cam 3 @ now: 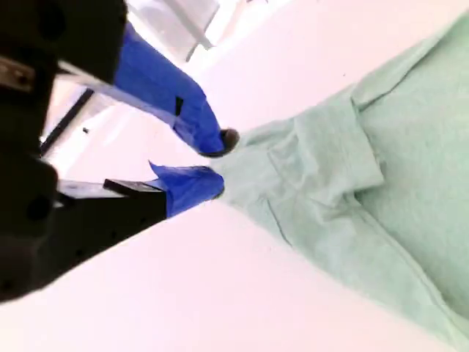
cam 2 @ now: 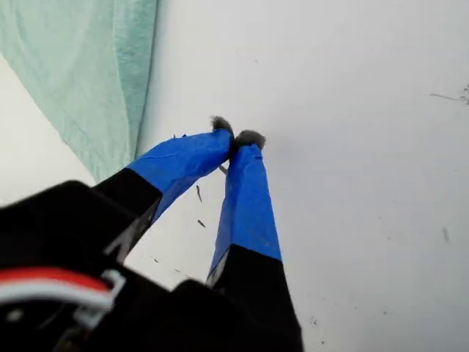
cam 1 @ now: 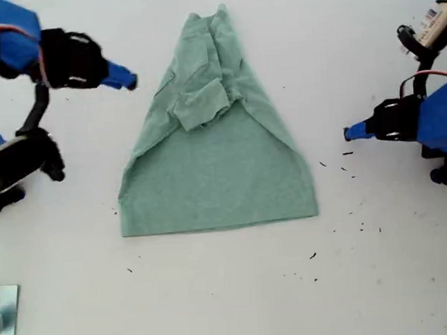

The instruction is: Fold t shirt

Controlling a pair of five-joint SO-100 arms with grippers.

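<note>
the t shirt lies partly folded on the white table. my first gripper hangs pinched empty just beside its hem corner; my second gripper, slightly parted, hovers near its collar end.

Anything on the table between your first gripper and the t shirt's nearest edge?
Only bare white table with a few dark specks, as the exterior view shows between my first gripper and the t shirt.
</note>
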